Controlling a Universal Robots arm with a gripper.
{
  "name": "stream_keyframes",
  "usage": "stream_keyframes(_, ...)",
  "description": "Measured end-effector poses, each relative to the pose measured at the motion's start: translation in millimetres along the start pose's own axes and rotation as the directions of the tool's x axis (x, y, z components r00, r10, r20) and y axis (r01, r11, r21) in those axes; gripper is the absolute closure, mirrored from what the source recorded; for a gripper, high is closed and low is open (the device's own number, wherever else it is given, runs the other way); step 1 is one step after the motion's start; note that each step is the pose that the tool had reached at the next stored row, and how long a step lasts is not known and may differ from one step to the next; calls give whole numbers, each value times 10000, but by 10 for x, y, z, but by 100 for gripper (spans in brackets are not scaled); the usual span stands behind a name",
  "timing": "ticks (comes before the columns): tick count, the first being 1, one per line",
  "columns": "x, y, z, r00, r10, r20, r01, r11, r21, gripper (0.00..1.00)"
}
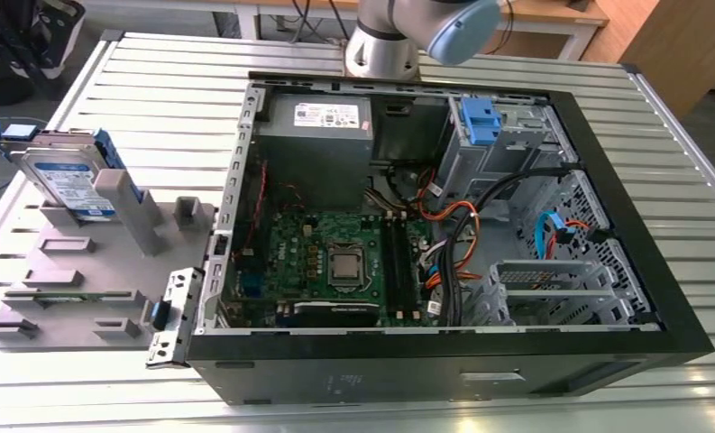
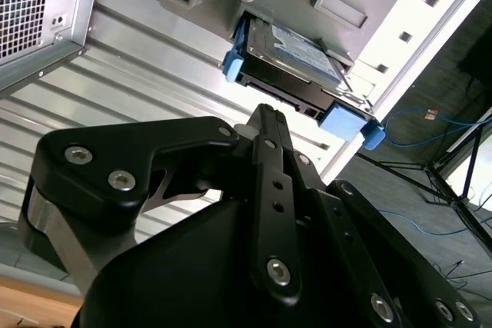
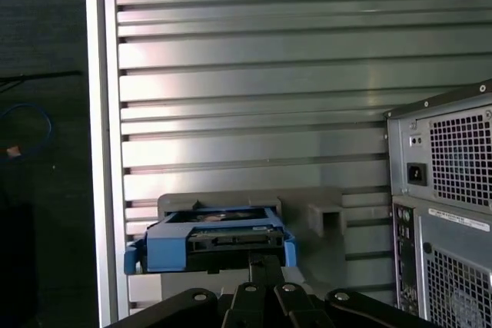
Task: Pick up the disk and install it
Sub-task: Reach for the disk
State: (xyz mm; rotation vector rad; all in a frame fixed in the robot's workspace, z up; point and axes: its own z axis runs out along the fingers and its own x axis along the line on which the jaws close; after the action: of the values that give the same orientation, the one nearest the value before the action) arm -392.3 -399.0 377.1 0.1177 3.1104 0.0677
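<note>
Gripper point(image 2: 263, 113), nearest our lens, has its fingers closed together and empty, just short of the disk point(image 2: 288, 55). We judge nothing done: the disk stands in a rack point(image 1: 105, 271) beside the case point(image 1: 393, 370), neither picked up nor installed.

Disk point(image 3: 219, 240), blue side rails, connector end facing camera, seated in grey holder point(image 3: 307, 205) on ribbed metal table point(image 3: 254, 74). Gripper point(image 3: 265, 266) close to disk, contact unclear. Computer case point(image 3: 453, 190) near holder, rear showing: vent grilles, power socket point(image 3: 416, 173). Blue cable point(image 3: 31, 124) on dark floor beyond table edge.
</note>
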Motion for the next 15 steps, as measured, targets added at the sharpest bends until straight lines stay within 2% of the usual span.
stream_keyframes(9, 187, -32, 59, 10000, 1, -1, -1, 10000, 0, 89)
stream_keyframes(15, 209, -45, 76, 10000, 1, -1, -1, 10000, 0, 89)
